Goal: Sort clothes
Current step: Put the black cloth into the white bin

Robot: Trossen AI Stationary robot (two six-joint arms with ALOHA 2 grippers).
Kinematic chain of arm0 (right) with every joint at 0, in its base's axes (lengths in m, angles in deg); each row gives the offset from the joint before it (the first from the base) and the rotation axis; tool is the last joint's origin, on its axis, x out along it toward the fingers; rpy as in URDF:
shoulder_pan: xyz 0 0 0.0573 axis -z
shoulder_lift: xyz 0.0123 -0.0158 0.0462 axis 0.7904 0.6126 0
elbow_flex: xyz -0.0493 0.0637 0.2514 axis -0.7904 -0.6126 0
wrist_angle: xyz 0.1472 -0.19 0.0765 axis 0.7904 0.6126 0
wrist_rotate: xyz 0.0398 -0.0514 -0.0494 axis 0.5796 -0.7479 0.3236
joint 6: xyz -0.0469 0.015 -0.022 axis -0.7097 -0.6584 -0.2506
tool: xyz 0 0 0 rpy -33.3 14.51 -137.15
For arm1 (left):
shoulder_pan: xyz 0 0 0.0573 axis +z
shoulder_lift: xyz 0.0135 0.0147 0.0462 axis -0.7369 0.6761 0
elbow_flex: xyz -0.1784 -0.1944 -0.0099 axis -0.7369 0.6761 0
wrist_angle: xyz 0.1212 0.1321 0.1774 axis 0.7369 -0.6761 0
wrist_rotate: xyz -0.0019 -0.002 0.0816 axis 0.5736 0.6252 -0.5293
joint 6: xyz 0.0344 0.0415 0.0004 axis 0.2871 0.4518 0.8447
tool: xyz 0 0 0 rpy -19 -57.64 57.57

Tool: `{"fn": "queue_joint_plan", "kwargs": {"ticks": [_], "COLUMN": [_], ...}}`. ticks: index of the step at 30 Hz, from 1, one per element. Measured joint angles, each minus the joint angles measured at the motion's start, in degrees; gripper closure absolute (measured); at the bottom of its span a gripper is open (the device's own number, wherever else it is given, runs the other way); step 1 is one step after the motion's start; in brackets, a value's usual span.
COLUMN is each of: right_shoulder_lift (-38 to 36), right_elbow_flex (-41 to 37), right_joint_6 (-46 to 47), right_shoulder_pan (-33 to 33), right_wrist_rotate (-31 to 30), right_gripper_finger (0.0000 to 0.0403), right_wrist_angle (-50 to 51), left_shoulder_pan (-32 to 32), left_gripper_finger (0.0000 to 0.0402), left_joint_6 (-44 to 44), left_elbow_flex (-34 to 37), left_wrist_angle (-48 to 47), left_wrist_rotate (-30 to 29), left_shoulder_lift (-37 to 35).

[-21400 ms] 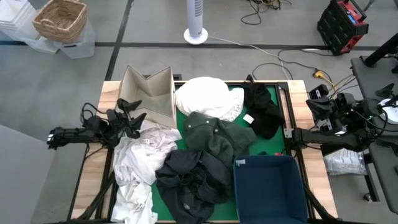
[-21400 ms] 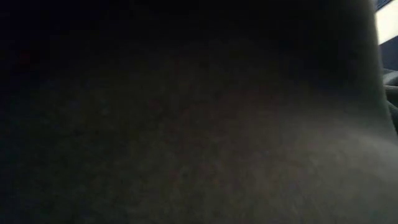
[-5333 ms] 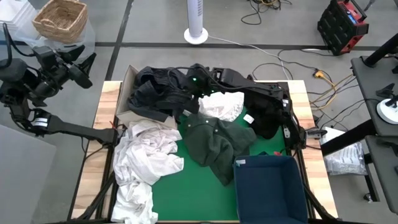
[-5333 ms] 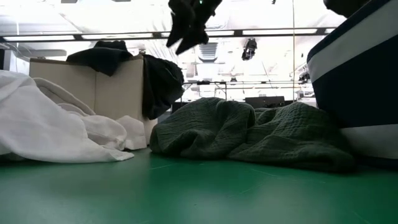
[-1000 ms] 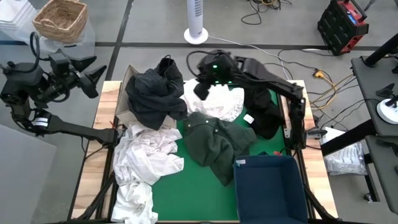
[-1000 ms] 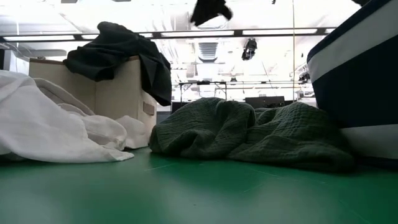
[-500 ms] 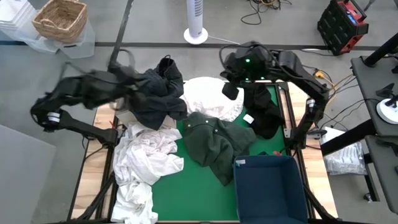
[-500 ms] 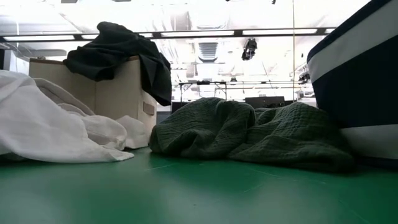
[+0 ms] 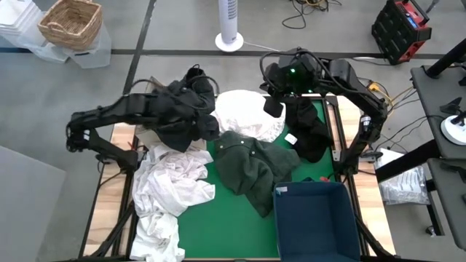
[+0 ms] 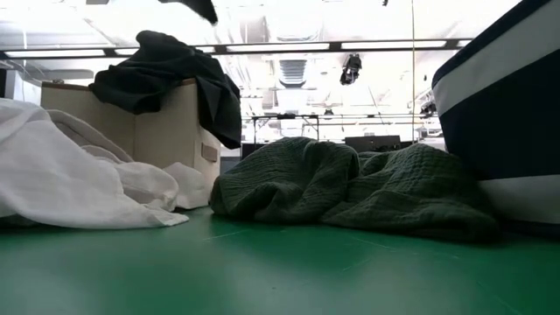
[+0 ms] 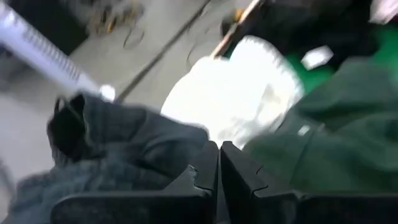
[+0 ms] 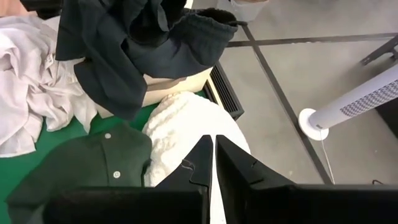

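A charcoal garment [image 9: 178, 116] lies draped over the cardboard box [image 10: 166, 131] at the far left, one side hanging down the box's wall. A white garment [image 9: 244, 113] is heaped beside it, with a dark green one [image 9: 255, 164] nearer and a black one [image 9: 309, 131] at the far right. An off-white garment [image 9: 171, 189] spreads over the near left. My left gripper [image 11: 217, 158] is shut and empty, hovering above the charcoal garment [image 11: 124, 143]. My right gripper [image 12: 213, 149] is shut and empty, hanging over the white garment's right edge [image 9: 277, 120].
A navy blue bin [image 9: 317, 218] stands at the near right corner. Bare green mat [image 9: 233, 225] shows between the off-white garment and the bin. Beyond the table, a fan [image 9: 229, 22] and a wicker basket [image 9: 70, 23] stand on the floor.
My left arm has swung quickly from beyond the table's far left corner toward the right and now hangs over the charcoal garment on the box. My right gripper has moved from beside the box toward the table's right, across the white garment. The charcoal garment has gone from the near middle of the table onto the box; the other clothes have stayed put.
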Motion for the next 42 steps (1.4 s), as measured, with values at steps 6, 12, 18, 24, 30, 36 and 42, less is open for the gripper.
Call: {"fn": "queue_joint_plan", "kwargs": {"ticks": [6, 12, 18, 24, 30, 36, 42], "right_shoulder_lift": [-0.16, -0.39, -0.41, -0.39, -0.33, -0.32, -0.32], "right_elbow_flex": [-0.05, -0.05, -0.05, -0.05, -0.40, -0.40, -0.44], "right_joint_6": [-0.59, -0.66, 0.76, 0.88, 2.34, 3.21, 4.47], "right_shoulder_pan": [0.00, 0.00, 0.00, 0.00, 0.00, 0.02, 0.03], "right_wrist_rotate": [0.02, 0.04, 0.04, 0.04, 0.02, 0.02, -0.01], "right_gripper_finger": [0.0390, 0.0390, 0.0390, 0.0390, 0.0390, 0.0390, 0.0390], "right_wrist_angle": [0.08, 0.35, 0.38, 0.15, -0.39, -0.45, -0.48], "left_shoulder_pan": [5.85, 12.40, 19.19, 24.47, 27.95, 28.05, 28.05], "left_gripper_finger": [0.0401, 0.0401, 0.0402, 0.0402, 0.0401, 0.0401, 0.0401], "left_joint_6": [-0.65, 0.79, 1.69, 1.36, 1.00, 0.47, 3.92], "left_elbow_flex": [0.22, 3.90, 13.28, 22.81, 31.40, 30.33, 18.41], "left_wrist_angle": [-3.47, -6.28, -6.14, -6.08, -6.06, -6.17, -2.40], "left_wrist_rotate": [4.74, 10.57, 14.49, 15.86, 21.28, 24.06, 24.17], "left_shoulder_lift": [3.99, 3.63, -4.43, -14.45, -20.47, -21.41, -20.33]}}
